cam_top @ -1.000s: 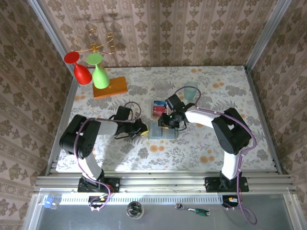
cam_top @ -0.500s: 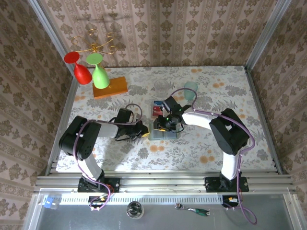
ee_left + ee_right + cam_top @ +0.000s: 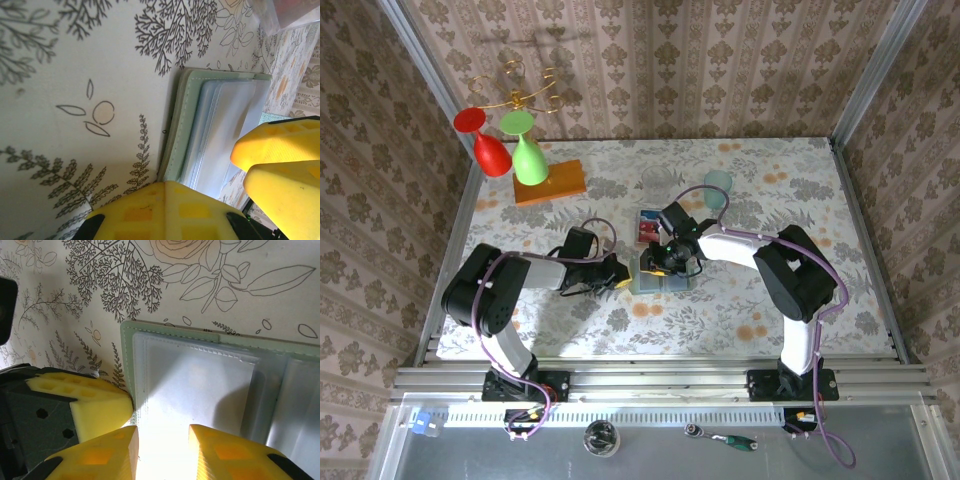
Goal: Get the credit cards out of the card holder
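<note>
- Grey-green card holder (image 3: 661,277), where's it sitting rn?
- flat open on the floral desk (image 3: 750,300), between the two arms. credit cards (image 3: 646,226) are stacked just behind it on the desk, red with a bit of blue.
- and the claws?
- left claw (image 3: 620,272) is pinched together, its yellow pad (image 3: 95,402) butted against the holder's left edge. right claw (image 3: 162,442) hangs right over the clear pocket (image 3: 200,375), fingers a little apart, nothing between them that i can make out.
</note>
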